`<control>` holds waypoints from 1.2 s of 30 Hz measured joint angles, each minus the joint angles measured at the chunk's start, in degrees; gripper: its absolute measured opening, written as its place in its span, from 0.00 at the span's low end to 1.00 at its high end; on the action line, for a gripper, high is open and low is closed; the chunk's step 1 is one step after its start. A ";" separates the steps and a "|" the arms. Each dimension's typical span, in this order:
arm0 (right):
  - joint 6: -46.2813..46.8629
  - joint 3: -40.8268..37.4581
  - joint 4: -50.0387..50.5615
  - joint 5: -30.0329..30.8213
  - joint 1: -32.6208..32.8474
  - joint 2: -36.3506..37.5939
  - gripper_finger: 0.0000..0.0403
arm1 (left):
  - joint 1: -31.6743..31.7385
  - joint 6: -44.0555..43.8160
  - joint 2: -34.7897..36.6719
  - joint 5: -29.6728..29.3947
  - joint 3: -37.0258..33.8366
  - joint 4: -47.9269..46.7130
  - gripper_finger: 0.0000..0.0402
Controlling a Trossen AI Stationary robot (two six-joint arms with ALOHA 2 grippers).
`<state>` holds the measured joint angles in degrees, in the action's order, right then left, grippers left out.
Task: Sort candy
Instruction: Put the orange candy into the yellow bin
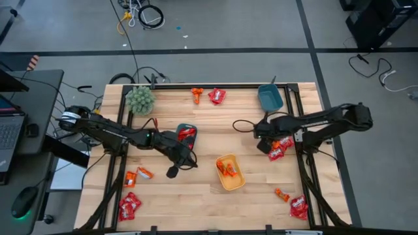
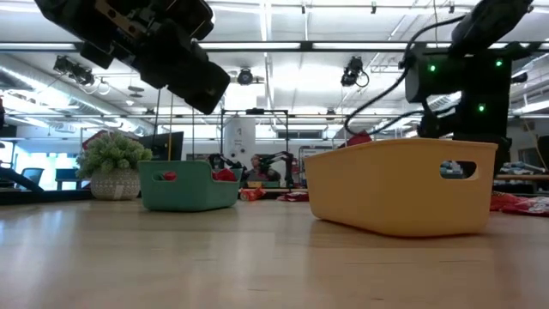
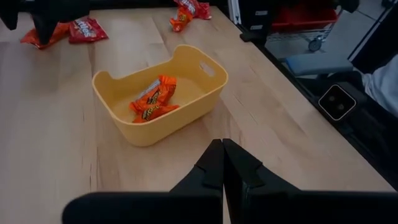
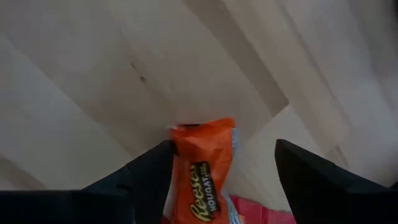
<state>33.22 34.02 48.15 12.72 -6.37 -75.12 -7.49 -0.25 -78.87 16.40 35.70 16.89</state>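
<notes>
My left gripper [image 1: 173, 171] is shut and empty, above the table between the teal tray [image 1: 186, 132] and the yellow tray [image 1: 229, 172]; it also shows in the left wrist view [image 3: 222, 163]. The yellow tray [image 3: 205, 74] holds orange candies [image 3: 152, 99], and the teal tray holds red candy. My right gripper [image 1: 264, 145] is open, low over a pile of red and orange candies [image 1: 279, 149] at the table's right. In the right wrist view its fingers [image 4: 222, 144] stand on either side of an orange candy [image 4: 202, 171] that lies on red candy. My right gripper has one finger [image 4: 155, 165] right against the long side of the orange candy [image 4: 180, 168], pointing down from above. I cannot tell whether it touches it. The other finger stands apart from the candy.
A blue tray [image 1: 270, 96] stands at the far right and a fuzzy green plant [image 1: 140, 99] at the far left. Loose candies lie at the far middle [image 1: 208, 96], near left [image 1: 134, 176] [image 1: 129, 205] and near right [image 1: 294, 202].
</notes>
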 joint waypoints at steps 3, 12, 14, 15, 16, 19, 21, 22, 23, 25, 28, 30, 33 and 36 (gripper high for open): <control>0.21 0.03 0.10 -0.36 -0.47 -2.88 0.62 | 0.00 0.00 0.00 0.00 0.00 -0.50 0.00; -0.22 1.17 -0.80 -3.21 0.00 -4.89 0.23 | 0.00 0.00 0.00 0.00 0.00 -0.56 0.00; -0.32 2.13 -1.26 -4.03 0.41 -3.92 0.11 | 0.00 0.00 0.00 0.00 0.00 -0.54 0.00; -0.32 2.98 -2.87 -4.36 0.72 -3.23 0.06 | 0.00 0.00 0.00 0.00 0.00 -0.56 0.00; -0.32 3.96 -4.76 -4.94 1.13 -2.35 0.04 | 0.00 0.00 0.00 0.00 0.00 -0.60 0.00; 0.81 6.09 -9.63 -8.86 2.73 -0.72 0.07 | 0.00 0.02 0.00 -0.01 0.00 -1.39 0.00; 2.69 7.39 -15.12 -11.03 4.42 -0.20 0.09 | 0.00 0.01 0.00 -0.02 0.00 -1.63 0.00; 3.97 7.97 -18.47 -11.97 5.45 -0.08 0.10 | 0.00 0.00 0.00 -0.02 0.00 -1.68 0.00; 5.52 8.25 -21.60 -12.81 6.54 -0.20 0.09 | 0.00 0.00 0.00 -0.02 0.00 -1.73 0.00; 8.38 8.35 -27.27 -14.04 8.89 -1.03 0.07 | 0.00 0.02 0.00 -0.02 0.00 -1.86 0.00; 11.90 8.37 -35.61 -14.28 12.45 -2.31 0.03 | 0.00 0.36 0.00 -0.02 0.00 -1.93 0.00; 13.78 8.39 -39.68 -14.24 14.56 -3.61 0.03 | 0.00 0.97 0.00 -0.04 0.00 -2.13 0.00; 16.25 8.37 -43.90 -14.07 17.18 -6.09 0.05 | 0.00 1.25 0.00 -0.27 0.00 -2.15 0.00; 17.97 8.41 -47.57 -13.97 18.80 -9.60 0.06 | 0.00 1.31 0.00 -0.31 0.00 -2.20 0.00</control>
<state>51.19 42.44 0.58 -1.25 12.43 -84.72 -7.49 1.06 -78.87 16.09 35.70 14.70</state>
